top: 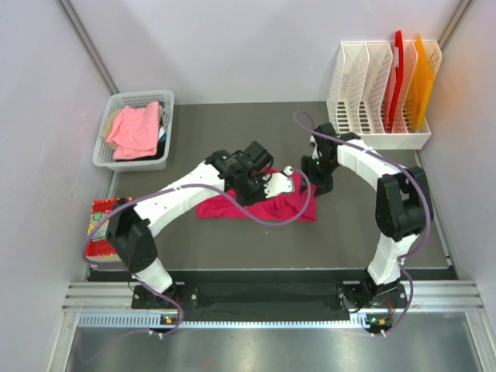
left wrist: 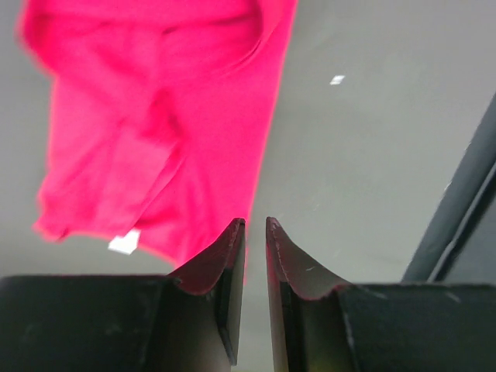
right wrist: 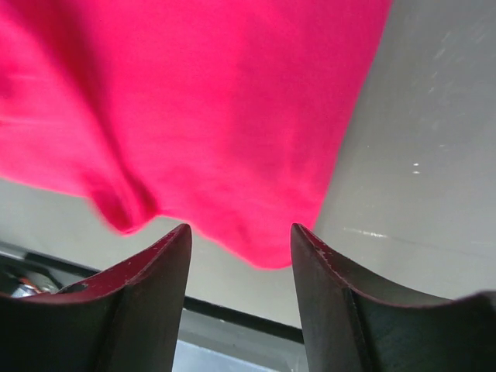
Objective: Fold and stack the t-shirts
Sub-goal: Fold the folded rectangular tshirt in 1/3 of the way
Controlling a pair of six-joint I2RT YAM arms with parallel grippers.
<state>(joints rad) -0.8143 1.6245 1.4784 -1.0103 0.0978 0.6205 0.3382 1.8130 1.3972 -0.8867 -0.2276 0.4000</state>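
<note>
We see the magenta t-shirt [top: 298, 208] lying bunched near the middle of the worktop [top: 232, 248], with both arms reaching in over it. It runs across the worktop from left to right, rumpled rather than flat, well clear of every edge.

The left gripper [left wrist: 256, 232] sits over the shirt's middle. In its wrist view the two dark fingers [left wrist: 221, 271] are drawn nearly together, leaving only a thin slit. One edge of the shirt runs straight down to the fingertips, but grey worktop shows inside the slit, so we read this as an empty gripper above the cloth. The rest of the shirt spreads away beyond the tips and to their left, and a small white label [left wrist: 124, 242] shows near its lower fold.

The right gripper [right wrist: 240, 236] is at the shirt's right end. Its fingers [right wrist: 151, 294] stand clearly apart. A rounded lobe of the shirt's hem sits just beyond the tips, in line with the gap, and neither finger presses on it.

The salmon-pink t-shirt [top: 133, 130] lies heaped in the white basket [top: 105, 143] at the far left corner of the worktop. A white file rack [top: 364, 85] stands at the far right corner.
</note>
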